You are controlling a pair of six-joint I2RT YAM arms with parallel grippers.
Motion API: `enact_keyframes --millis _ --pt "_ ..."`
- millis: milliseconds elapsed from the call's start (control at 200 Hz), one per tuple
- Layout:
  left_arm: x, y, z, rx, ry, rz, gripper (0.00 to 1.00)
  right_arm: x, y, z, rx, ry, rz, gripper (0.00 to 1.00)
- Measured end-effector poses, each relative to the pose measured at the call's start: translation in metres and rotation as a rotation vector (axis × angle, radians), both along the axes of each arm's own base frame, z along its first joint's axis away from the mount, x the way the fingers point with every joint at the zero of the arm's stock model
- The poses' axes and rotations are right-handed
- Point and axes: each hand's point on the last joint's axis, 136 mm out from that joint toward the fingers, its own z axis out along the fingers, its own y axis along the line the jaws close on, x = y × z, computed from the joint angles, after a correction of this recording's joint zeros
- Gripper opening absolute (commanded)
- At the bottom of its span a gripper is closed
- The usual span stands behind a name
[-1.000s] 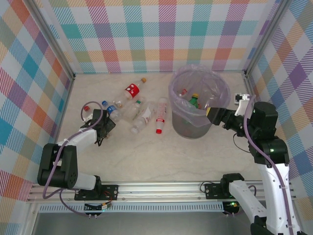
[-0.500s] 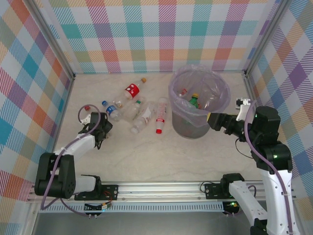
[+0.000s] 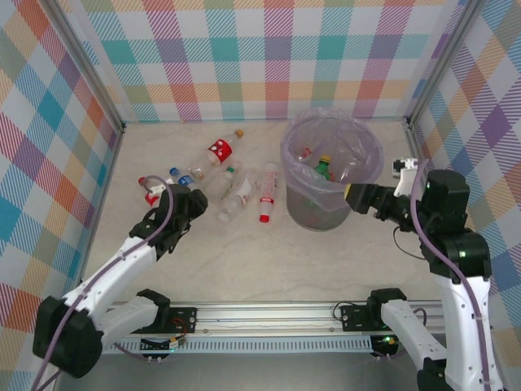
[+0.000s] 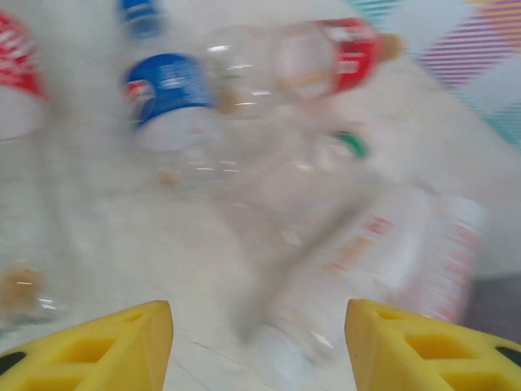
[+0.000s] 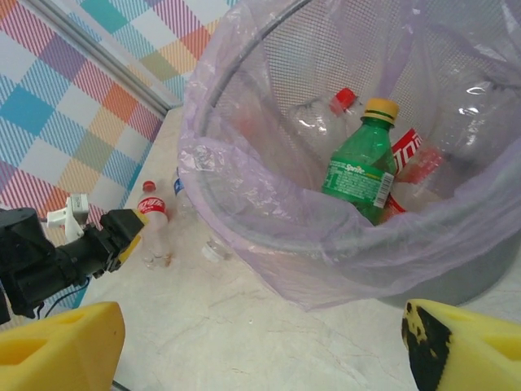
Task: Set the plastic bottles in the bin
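Left hand (image 3: 189, 201) spreads wide, empty, beside plastic bottles (image 3: 240, 191) lying mid-worktop (image 3: 269, 252). Right hand (image 3: 358, 195), wide and empty, sits beside the bin (image 3: 330, 134) near the far-right corner; a green bottle (image 5: 358, 175) lies inside.

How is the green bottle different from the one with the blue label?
The green bottle is green all over, has a yellow cap and stands cap-up inside the bin. The blue-label bottle is clear, has a blue cap and lies on the table. Both have their caps on.
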Motion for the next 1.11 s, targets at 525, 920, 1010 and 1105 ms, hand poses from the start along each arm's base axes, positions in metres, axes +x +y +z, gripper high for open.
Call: enact_keyframes --millis 525,920,1010,1105 --pt "-0.059 -0.108 0.086 -0.112 -0.32 -0.51 0.47 0.038 0.182 0.021 0.03 -0.052 0.462 0.94" --pt "-0.074 -0.235 0.082 -0.107 -0.321 -0.925 0.47 0.007 0.147 0.047 0.05 -0.122 0.41 0.96" --pt "-0.07 -0.234 0.09 -0.095 -0.329 -0.899 0.51 0.002 0.136 0.048 0.043 -0.136 0.378 0.96" --pt "-0.054 -0.208 0.098 -0.028 -0.282 -0.754 0.75 -0.001 0.125 0.044 0.029 -0.145 0.339 0.96"
